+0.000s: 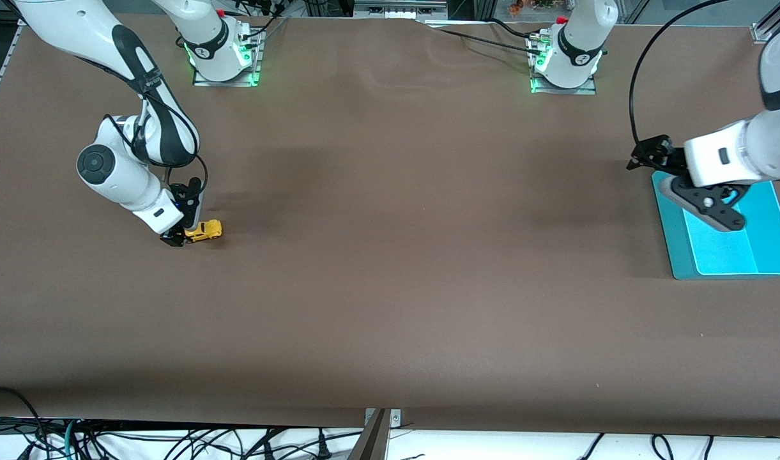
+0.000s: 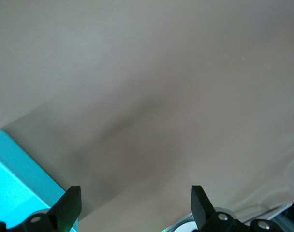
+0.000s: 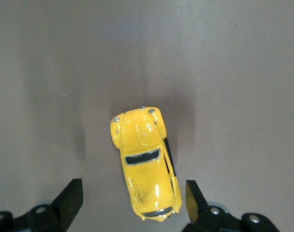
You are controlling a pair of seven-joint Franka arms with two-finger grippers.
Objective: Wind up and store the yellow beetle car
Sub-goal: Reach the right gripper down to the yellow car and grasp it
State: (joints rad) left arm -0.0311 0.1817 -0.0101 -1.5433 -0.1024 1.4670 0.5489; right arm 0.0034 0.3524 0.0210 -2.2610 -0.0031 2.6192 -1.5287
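Front view, car: the yellow beetle car [image 1: 204, 230] sits on the brown table [image 1: 390, 255] toward the right arm's end, touching or just beside the tips of the right gripper [image 1: 176, 237].
Front view, right gripper: low at the table, fingers spread, the car's one end at its tips and the rest of the body pointing away from the wrist.
Front view, left gripper: the left gripper [image 1: 645, 156] hangs in the air over the edge of the blue tray [image 1: 677, 255] at the left arm's end of the table; this arm is moving, well apart from the car.
Left wrist view, gripper: left gripper [image 2: 136, 199] fingers stand wide apart with nothing between them; bare table below.
Left wrist view, tray: a corner of the blue tray [image 2: 14, 174] shows beside one finger.
Right wrist view, car: the car [image 3: 146, 162] stands upright on its wheels, lengthwise between the spread fingers of the right gripper [image 3: 134, 195].
Right wrist view, fit: one end of the car lies level with the fingertips [image 3: 193, 193], closer to one finger than the other; neither finger is seen pressing it, and the other end reaches out past the tips.
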